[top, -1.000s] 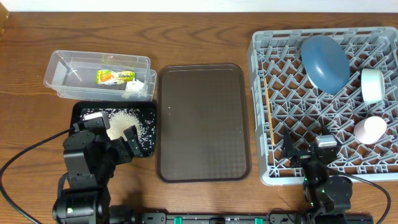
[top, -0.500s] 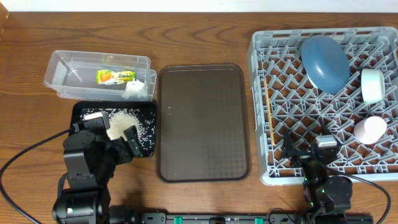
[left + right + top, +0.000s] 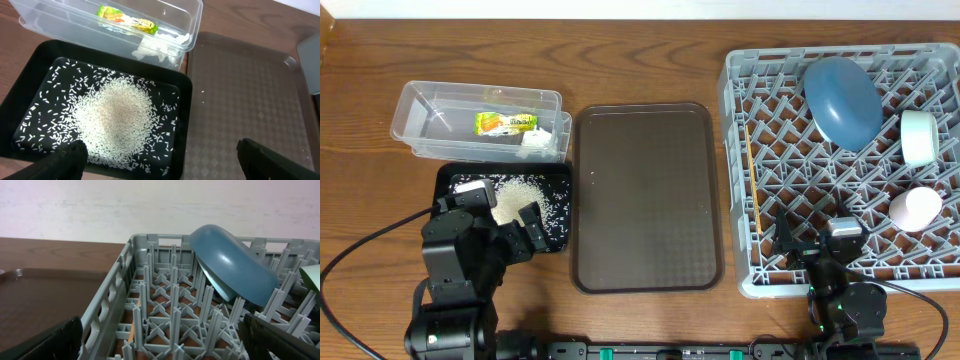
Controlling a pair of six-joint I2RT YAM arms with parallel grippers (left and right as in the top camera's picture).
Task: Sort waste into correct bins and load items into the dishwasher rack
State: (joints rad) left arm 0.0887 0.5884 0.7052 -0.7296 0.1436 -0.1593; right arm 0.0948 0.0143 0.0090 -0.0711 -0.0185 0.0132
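Observation:
The clear tub (image 3: 432,108) holds the yellow-green wrapper (image 3: 507,123) and the white tissue (image 3: 535,139). The black tray (image 3: 448,172) holds the rice (image 3: 515,192). My left gripper (image 3: 500,210) is open and empty over the tray's near edge; the left wrist view shows it (image 3: 160,162) above the rice (image 3: 115,120). The grey rack (image 3: 732,150) holds the blue plate (image 3: 842,100), a mint bowl (image 3: 920,137), a pink-white cup (image 3: 915,207) and the wooden stick (image 3: 752,170). My right gripper (image 3: 815,240) is open and empty at the rack's near edge. The second bowl is not visible.
The brown serving tray (image 3: 645,195) lies between the bins and the rack, with a few stray rice grains on it. The right wrist view looks into the rack (image 3: 107,305) at the tilted plate (image 3: 230,265). A wall runs behind the table.

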